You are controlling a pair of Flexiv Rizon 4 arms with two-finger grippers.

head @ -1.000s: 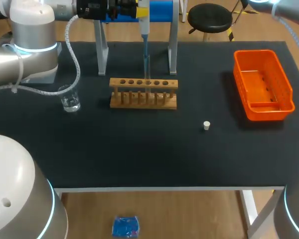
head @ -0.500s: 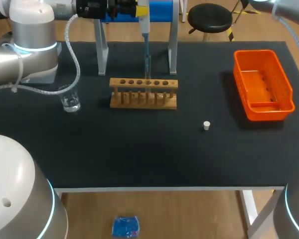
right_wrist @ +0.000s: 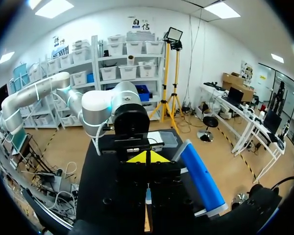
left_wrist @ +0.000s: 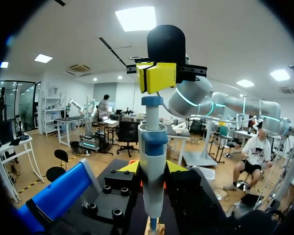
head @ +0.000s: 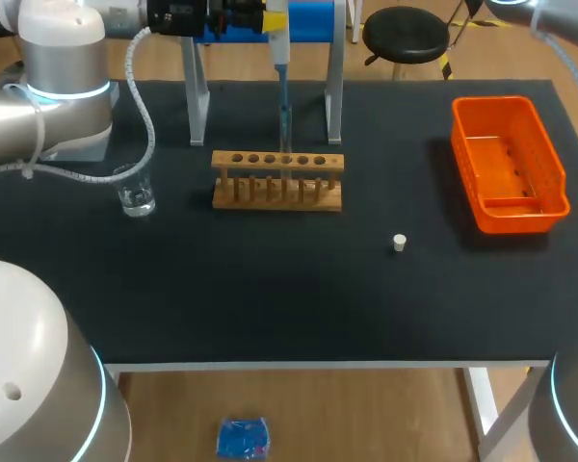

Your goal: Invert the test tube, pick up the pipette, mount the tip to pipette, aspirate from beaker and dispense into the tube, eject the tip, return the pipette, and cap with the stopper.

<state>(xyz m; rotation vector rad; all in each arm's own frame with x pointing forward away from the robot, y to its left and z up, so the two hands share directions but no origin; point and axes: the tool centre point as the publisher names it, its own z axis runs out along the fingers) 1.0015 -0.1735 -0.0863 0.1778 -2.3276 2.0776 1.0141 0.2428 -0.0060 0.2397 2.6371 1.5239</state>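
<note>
Left gripper – clamped on the pipette, its tip below at the test tube in the rack | right gripper – fingers pressed together, just above the plunger | stopper well apart from both

Open black table across the middle of the frame, broken only by a small white stopper right of centre. Upper middle crowded: a wooden rack, with a pipette hanging upright above it, tip reaching down to the row of holes, between the two grey legs of a stand. Left arm and looping cable filling the upper left, with a glass beaker just below. Orange basket at the upper right. Open lane between rack and basket.
</note>
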